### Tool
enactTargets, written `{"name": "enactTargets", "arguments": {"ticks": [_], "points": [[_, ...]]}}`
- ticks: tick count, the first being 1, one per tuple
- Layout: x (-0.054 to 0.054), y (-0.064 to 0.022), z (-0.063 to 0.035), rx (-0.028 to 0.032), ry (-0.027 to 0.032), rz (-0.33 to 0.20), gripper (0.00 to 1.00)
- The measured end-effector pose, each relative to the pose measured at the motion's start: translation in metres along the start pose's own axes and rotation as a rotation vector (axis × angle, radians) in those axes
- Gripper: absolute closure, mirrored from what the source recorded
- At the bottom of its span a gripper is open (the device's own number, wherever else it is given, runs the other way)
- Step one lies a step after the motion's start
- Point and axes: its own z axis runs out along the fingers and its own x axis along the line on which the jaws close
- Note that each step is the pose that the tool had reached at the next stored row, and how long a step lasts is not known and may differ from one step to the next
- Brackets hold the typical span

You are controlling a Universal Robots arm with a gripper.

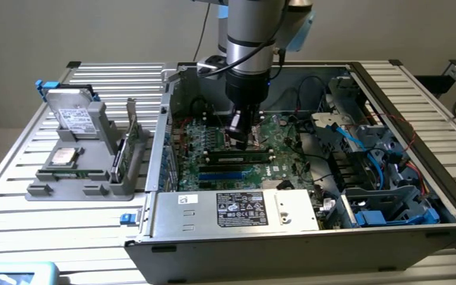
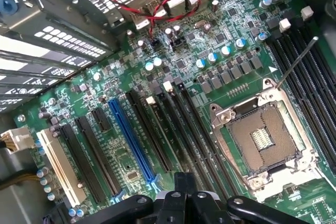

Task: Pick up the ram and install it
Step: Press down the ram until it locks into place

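Exterior view: grey robot arm reaching down into open grey metal computer case (image 1: 418, 178), black gripper (image 1: 242, 138) low over green motherboard (image 1: 279, 133). Fingers clenched together, nothing visibly gripped between them. Long narrow green ram stick (image 1: 240, 158) with dark chips seated across a slot, just below the fingertips, apparently apart from them. On slatted table, at the exterior view's left, grey parts holder (image 1: 85, 184) carrying a square silver processor chip (image 1: 62, 156) and a tall card with metal bracket (image 1: 129, 139).

Wrist view: gripper (image 2: 184, 182) shut, over long black slots (image 2: 178, 124). Blue slot (image 2: 131, 140) beside them, open silver processor socket (image 2: 265, 142) nearby.
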Motion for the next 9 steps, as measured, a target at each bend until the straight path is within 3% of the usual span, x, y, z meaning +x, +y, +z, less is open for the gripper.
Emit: {"name": "enactTargets", "arguments": {"ticks": [9], "points": [[0.0,0.0,0.0,0.0025,-0.0026,0.107,0.89]]}}
